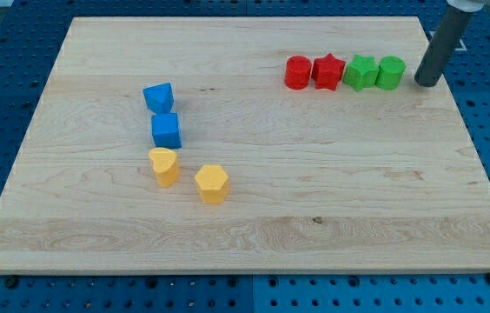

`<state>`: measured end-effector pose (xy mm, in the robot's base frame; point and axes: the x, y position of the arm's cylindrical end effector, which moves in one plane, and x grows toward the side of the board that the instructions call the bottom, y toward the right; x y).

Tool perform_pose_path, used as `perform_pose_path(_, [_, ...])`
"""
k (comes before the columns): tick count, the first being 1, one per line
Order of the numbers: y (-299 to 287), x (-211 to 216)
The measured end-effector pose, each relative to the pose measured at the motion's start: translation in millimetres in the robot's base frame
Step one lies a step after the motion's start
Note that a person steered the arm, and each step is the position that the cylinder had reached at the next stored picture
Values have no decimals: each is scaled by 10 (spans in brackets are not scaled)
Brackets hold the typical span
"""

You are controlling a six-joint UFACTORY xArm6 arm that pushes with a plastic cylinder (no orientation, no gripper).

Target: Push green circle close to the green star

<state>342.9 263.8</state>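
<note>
The green circle [390,72] stood near the table's [254,235] top-right corner, touching or nearly touching the green star [360,72] at its nine o'clock, with a red star [328,71] and red circle [297,72] continuing the row. My tip [427,83] rested just beside the circle at its three o'clock, apart from it; the rod had no fingers, so nothing was apart or clamped. The circle looked a light, stiff block likely to slide readily, best nudged square on its three o'clock face, though little seemed left to do.
</note>
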Motion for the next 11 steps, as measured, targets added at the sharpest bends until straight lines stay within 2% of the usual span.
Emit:
perform_pose_path(2, [-102, -103])
perform_pose_path(8, [-1352, 98])
perform_pose_path(11, [-1678, 69])
